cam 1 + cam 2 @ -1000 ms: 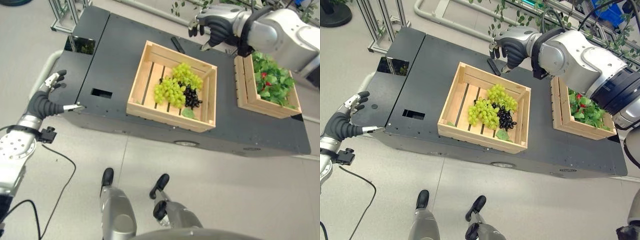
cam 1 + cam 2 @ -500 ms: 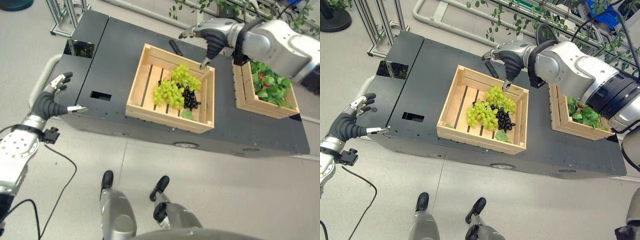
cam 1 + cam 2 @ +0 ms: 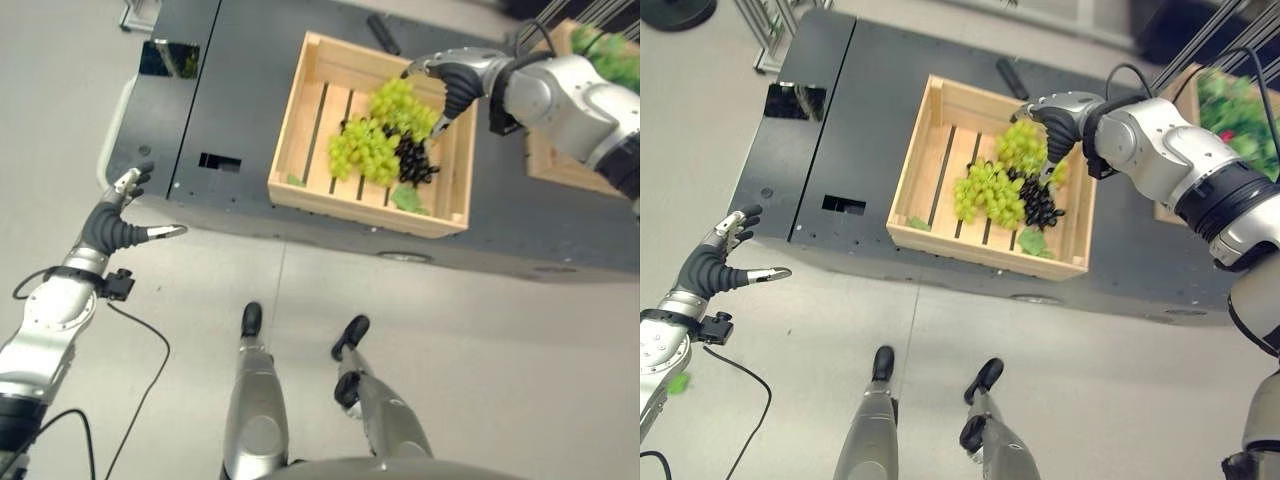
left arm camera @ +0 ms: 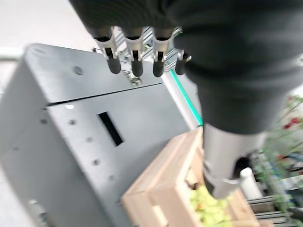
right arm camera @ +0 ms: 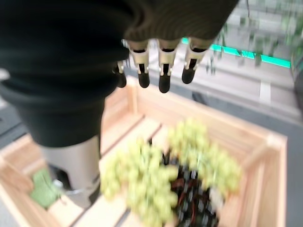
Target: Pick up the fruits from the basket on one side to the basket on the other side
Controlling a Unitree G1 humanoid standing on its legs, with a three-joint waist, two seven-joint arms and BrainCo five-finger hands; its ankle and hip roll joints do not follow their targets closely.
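Step in hand: the right robot hand (image 3: 1058, 128) hangs over the far right part of the middle crate (image 3: 915, 185), fingers relaxed, grasping nothing.
How to do it well: I think it should lower onto 1 bunch and close near the stem, not crush the berries.
Middle crate: green grapes (image 3: 990, 192), dark grapes (image 3: 1040, 203), 2 leaves (image 3: 1032, 241).
Right crate (image 3: 548, 165): green leaves (image 3: 1238, 105).
Left robot hand (image 3: 118, 218): released, near the left edge of the tabletop (image 3: 855, 110).

A dark grey table (image 3: 880, 120) carried a wooden crate (image 3: 930, 150) and, at its right edge, another crate (image 3: 545, 165).
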